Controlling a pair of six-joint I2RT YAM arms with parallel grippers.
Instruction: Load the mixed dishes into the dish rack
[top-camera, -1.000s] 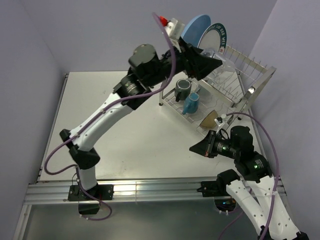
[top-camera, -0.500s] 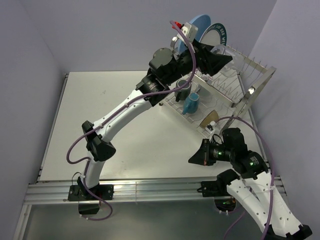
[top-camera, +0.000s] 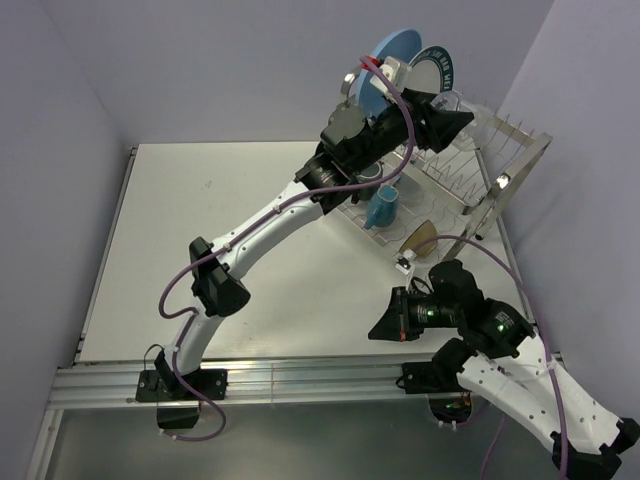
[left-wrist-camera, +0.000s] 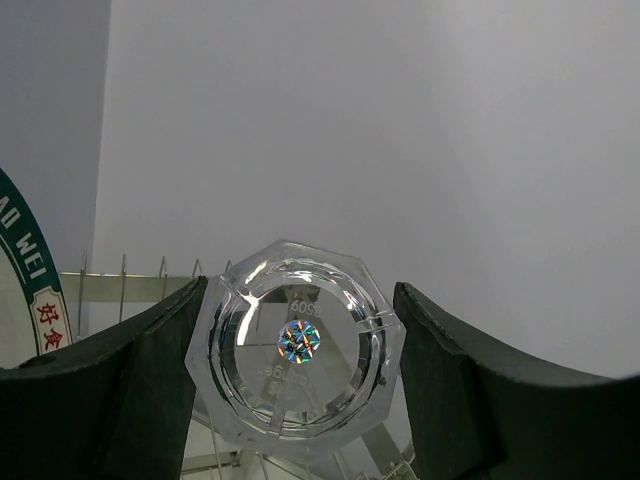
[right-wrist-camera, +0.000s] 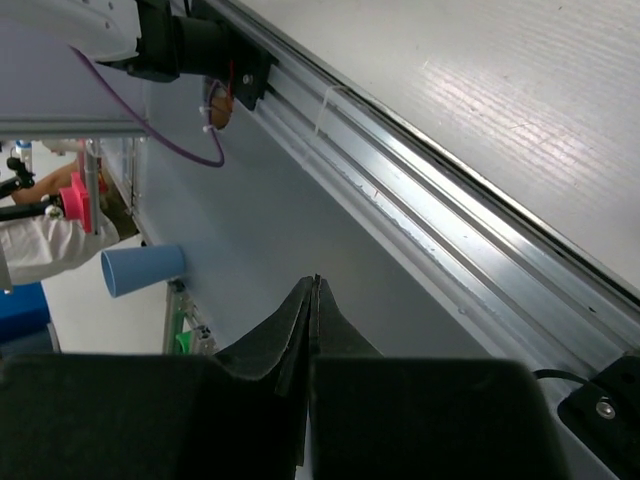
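Left tool (left-wrist-camera: 300, 300) grips the clear glass (left-wrist-camera: 297, 345) by its octagonal foot, jaws spread wide and base toward the wrist camera, probably so the mouth can tip onto the prongs (top-camera: 492, 118). It hovers above the dish rack (top-camera: 500, 160) at the tabletop's (top-camera: 200, 230) one o'clock, beside the upright light-blue plate (top-camera: 395, 42) and lettered white plate (top-camera: 432, 68). Right tool (top-camera: 385, 325), pinched shut and empty, waits at five o'clock, out of the way.

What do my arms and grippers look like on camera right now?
The left arm and right arm have white links, black joints and trailing purple cables. The left gripper and right gripper are black tapered wedges.
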